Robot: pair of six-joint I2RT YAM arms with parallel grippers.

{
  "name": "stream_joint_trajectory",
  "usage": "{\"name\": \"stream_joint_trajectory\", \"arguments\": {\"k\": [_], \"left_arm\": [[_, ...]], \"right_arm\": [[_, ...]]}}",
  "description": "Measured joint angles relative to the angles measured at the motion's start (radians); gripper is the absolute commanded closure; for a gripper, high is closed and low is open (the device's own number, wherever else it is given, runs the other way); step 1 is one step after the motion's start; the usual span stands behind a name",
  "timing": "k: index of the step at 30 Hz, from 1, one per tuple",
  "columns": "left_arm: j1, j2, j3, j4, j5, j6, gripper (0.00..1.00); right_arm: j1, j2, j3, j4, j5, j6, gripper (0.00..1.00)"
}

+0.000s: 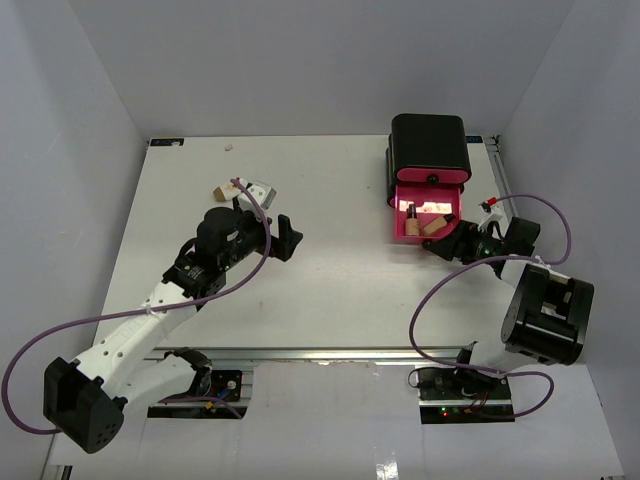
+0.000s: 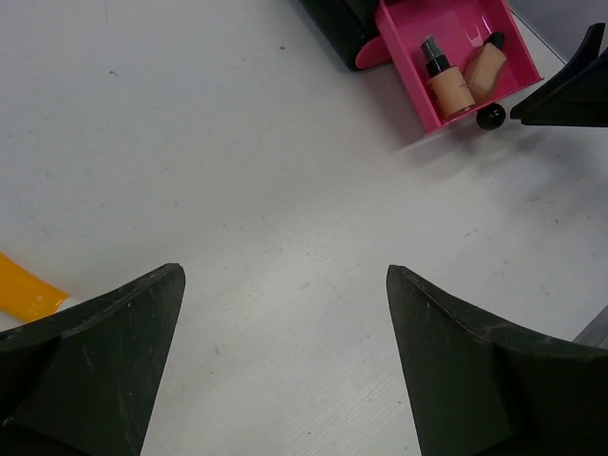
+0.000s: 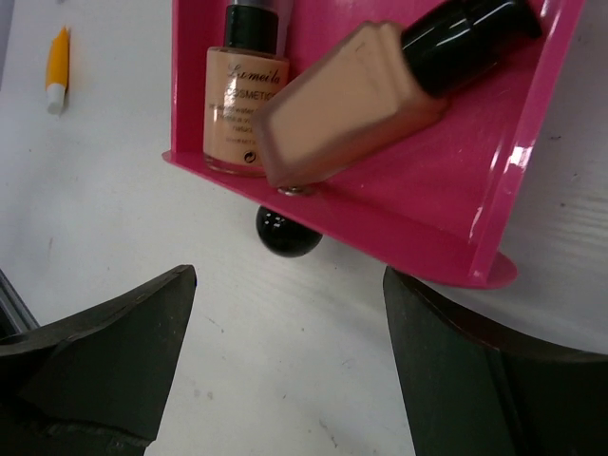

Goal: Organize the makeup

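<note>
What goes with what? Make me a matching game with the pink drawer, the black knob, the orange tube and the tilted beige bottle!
Things:
1. pink drawer
2. black knob
3. orange tube
4. tilted beige bottle

Places:
A. lying on the white table
B. pulled out of the black box
C. on the drawer's front
D. inside the drawer

Pairs: 1-B, 2-C, 3-A, 4-D
</note>
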State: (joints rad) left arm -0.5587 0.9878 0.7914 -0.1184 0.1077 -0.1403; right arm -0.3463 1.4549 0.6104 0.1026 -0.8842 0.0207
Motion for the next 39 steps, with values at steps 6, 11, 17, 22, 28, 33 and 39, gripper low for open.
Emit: {"name": "stream_joint_trajectory", "arguments": {"k": [6,11,17,22,28,33,39], "left_arm": [[0.007,0.009,0.0,0.0,-0.018,0.002,0.02],[0.021,0.016,0.0,0.0,-0.019,0.002,0.02],[0.027,0.021,0.0,0.001,-0.019,0.002,0.02],[0.028,0.025,0.0,0.002,-0.019,0.002,0.02],[0.032,0.034,0.0,0.007,-0.02,0.002,0.02],[0.034,0.037,0.0,0.007,-0.021,0.002,0.02],[0.037,0.039,0.0,0.008,-0.022,0.002,0.02]], "right_arm": [[0.004,0.135,-0.035,0.204,-0.017,0.134,0.23],[0.021,0.173,-0.075,0.319,-0.026,0.208,0.24],[0.039,0.176,-0.135,0.469,-0.039,0.288,0.28],[0.047,0.205,-0.151,0.561,-0.032,0.355,0.34],[0.047,0.209,-0.173,0.654,-0.013,0.423,0.44],[0.047,0.221,-0.183,0.723,-0.006,0.468,0.53],[0.046,0.265,-0.183,0.797,-0.029,0.527,0.57]]}}
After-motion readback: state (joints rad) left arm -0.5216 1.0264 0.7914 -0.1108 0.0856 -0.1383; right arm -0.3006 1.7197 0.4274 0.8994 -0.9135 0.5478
